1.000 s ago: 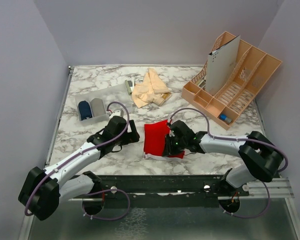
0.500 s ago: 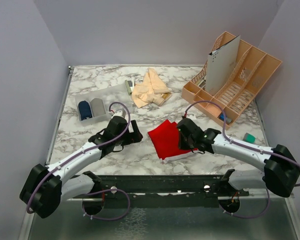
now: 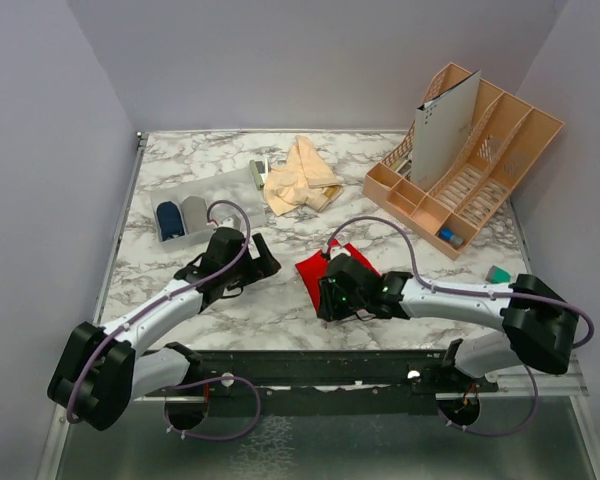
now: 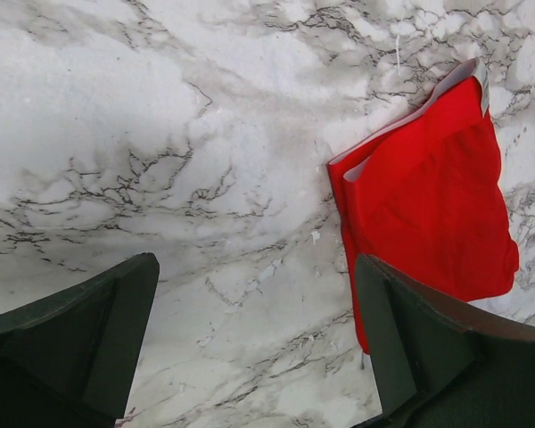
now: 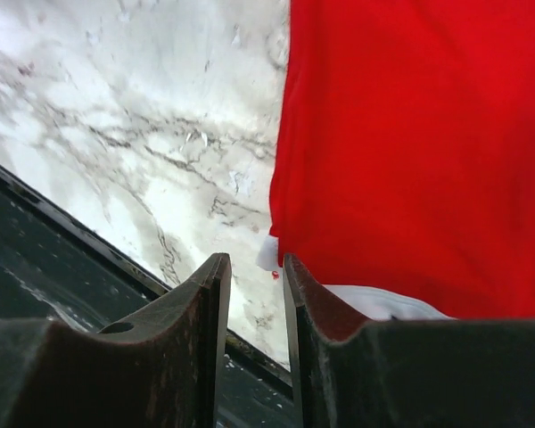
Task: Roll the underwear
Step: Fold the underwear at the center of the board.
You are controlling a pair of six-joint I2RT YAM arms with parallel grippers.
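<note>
The red underwear point(image 3: 314, 268) with white-grey trim lies flat on the marble table, in front of centre. It also shows in the left wrist view point(image 4: 428, 196) and the right wrist view point(image 5: 410, 134). My right gripper point(image 3: 326, 296) sits over the cloth's near-left corner. Its jaws point(image 5: 257, 263) stand a narrow gap apart with nothing between them, right beside the cloth's edge and a white trim corner. My left gripper point(image 3: 263, 264) is open and empty above bare marble just left of the cloth point(image 4: 254, 267). Peach-beige underwear point(image 3: 300, 178) lies in a loose pile at the back.
A clear tray point(image 3: 216, 190) at the back left holds a dark blue and a grey rolled bundle. A peach organiser rack point(image 3: 500, 165) with a grey card stands at the back right. A small teal object point(image 3: 497, 273) lies near the right edge. The table's front rail is close to my right gripper.
My right gripper has moved from the cloth's right side to its near-left corner. The red cloth shifted and turned on the table. My left gripper drew back slightly to the left.
</note>
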